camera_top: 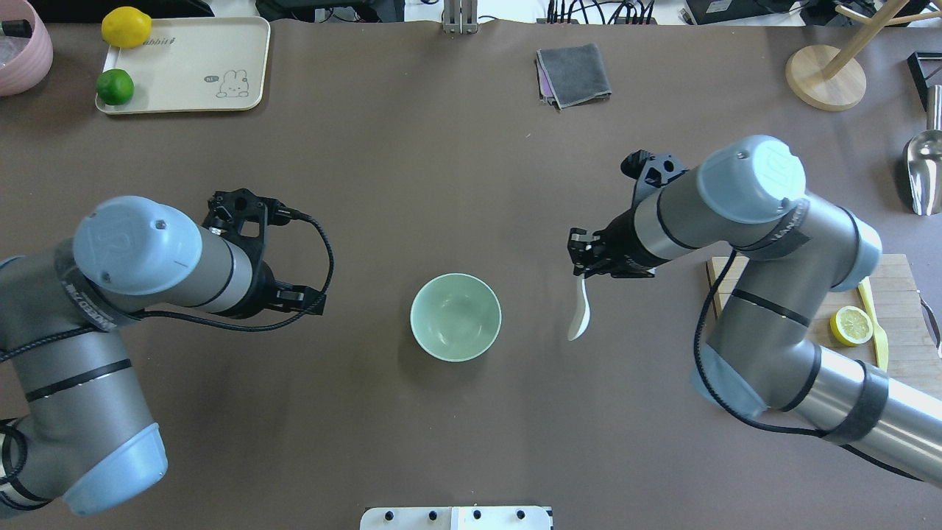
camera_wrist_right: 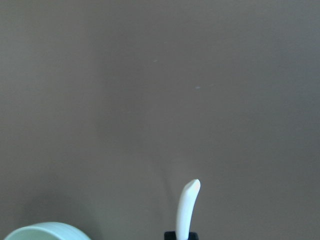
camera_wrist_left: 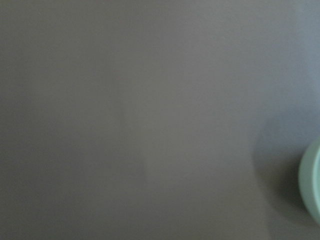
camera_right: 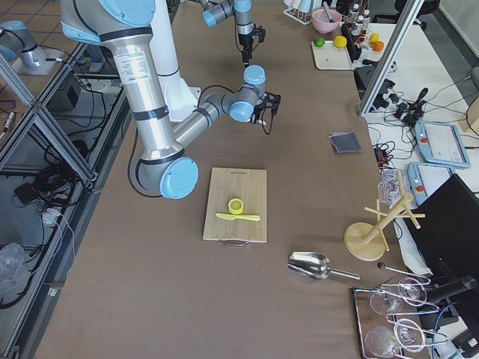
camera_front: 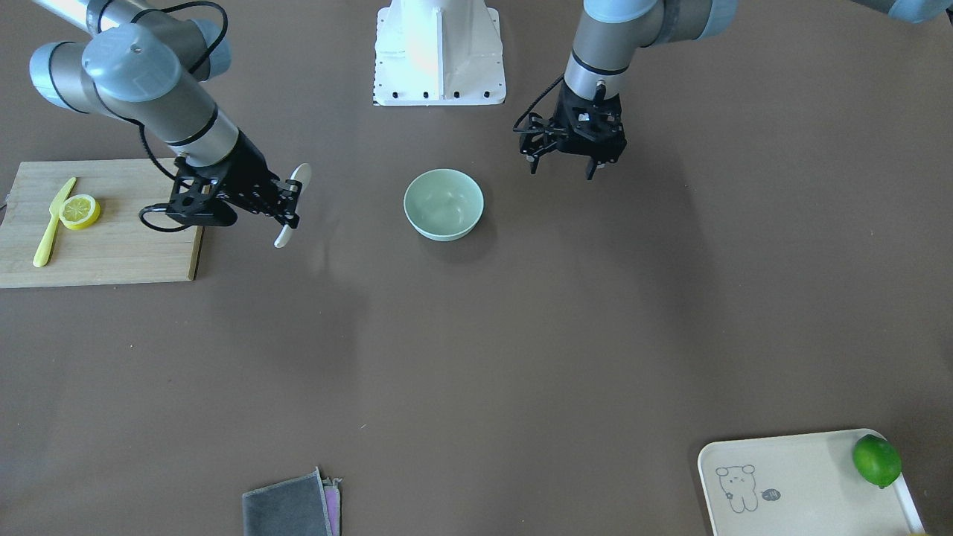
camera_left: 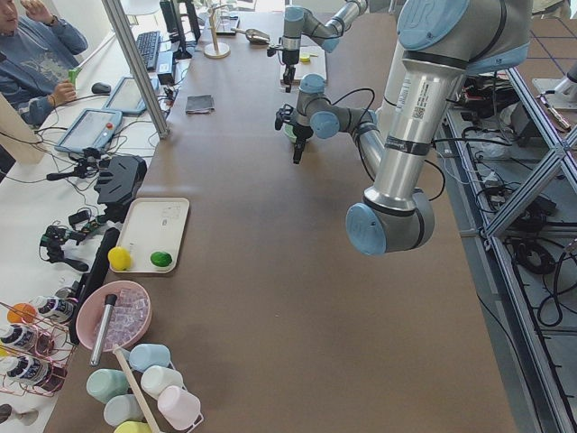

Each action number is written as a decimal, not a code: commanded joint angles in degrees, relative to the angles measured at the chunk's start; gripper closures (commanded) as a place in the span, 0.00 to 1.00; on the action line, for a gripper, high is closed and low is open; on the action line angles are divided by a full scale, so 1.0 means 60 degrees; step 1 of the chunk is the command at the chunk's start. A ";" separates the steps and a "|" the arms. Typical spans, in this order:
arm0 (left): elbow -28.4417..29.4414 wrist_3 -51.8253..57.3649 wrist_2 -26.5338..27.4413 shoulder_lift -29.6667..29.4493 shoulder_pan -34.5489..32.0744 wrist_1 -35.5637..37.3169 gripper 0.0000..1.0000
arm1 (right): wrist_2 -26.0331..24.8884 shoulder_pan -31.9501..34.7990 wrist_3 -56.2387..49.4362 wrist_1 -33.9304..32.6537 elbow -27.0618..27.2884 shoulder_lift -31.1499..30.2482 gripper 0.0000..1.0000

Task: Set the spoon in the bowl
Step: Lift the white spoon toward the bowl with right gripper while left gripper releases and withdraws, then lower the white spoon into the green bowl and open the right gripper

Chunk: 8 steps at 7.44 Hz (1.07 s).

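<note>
The white spoon [camera_front: 300, 177] hangs in my right gripper [camera_front: 292, 205], which is shut on its middle and holds it above the table. In the overhead view the spoon [camera_top: 581, 313] points down from the right gripper [camera_top: 581, 263], to the right of the pale mint-green bowl [camera_top: 455, 316]. The bowl [camera_front: 444, 204] stands empty at the table's middle. The right wrist view shows the spoon's handle [camera_wrist_right: 189, 207] and the bowl's rim [camera_wrist_right: 42, 232] at lower left. My left gripper [camera_front: 562, 167] is open and empty on the bowl's other side; the bowl's edge [camera_wrist_left: 312, 185] shows in its wrist view.
A wooden cutting board [camera_front: 119, 246] under the right arm holds a lemon slice [camera_front: 80, 211] and a yellow-green knife [camera_front: 52, 223]. A cream tray [camera_front: 811, 461] with a lime [camera_front: 877, 460] and a grey cloth [camera_front: 290, 510] lie at the far edge. The robot base [camera_front: 439, 52] stands behind the bowl.
</note>
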 commanded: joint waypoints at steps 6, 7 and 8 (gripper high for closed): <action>0.0193 0.2168 -0.1051 0.0986 -0.1564 -0.0080 0.03 | -0.1906 -0.1149 0.1473 -0.0004 -0.1846 0.2630 1.00; 0.0251 0.2153 -0.1037 0.0971 -0.1564 -0.0080 0.03 | -0.1950 -0.1149 0.1487 -0.0004 -0.1890 0.2630 0.86; 0.0338 0.2168 -0.1037 0.0957 -0.1564 -0.0094 0.03 | -0.2008 -0.1134 0.1473 -0.0004 -0.1977 0.2615 0.07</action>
